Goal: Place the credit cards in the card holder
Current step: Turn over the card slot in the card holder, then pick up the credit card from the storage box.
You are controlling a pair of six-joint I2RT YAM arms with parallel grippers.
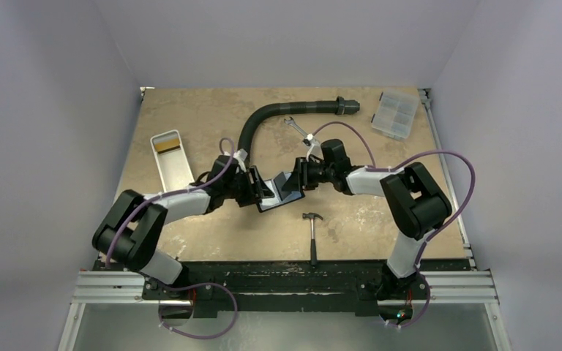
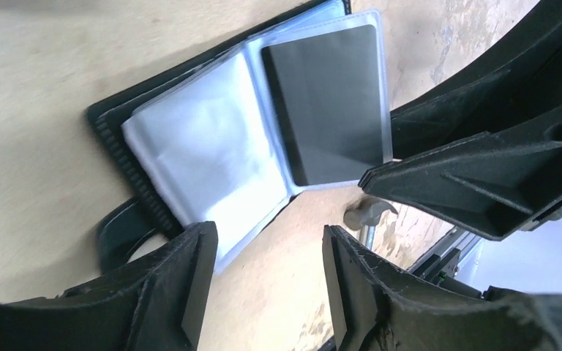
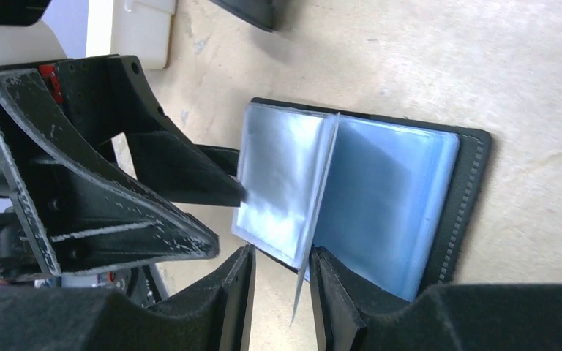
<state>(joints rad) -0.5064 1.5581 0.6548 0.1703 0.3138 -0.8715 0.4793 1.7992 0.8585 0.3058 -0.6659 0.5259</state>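
Black folding card holder [image 3: 402, 197] lies open on the worktop [image 1: 205, 117]. The right gripper [image 3: 282, 256], unclenched, straddles a clear plastic leaf [image 3: 285, 175], seemingly propping the pockets open. The left gripper [image 2: 267, 234] is released and empty.

no writing, label, brand, number or sign can be read in any of the views. the credit card [image 2: 326, 102], tucked in a clear sleeve of the card holder [image 2: 197, 146], shows only a plain dark face.
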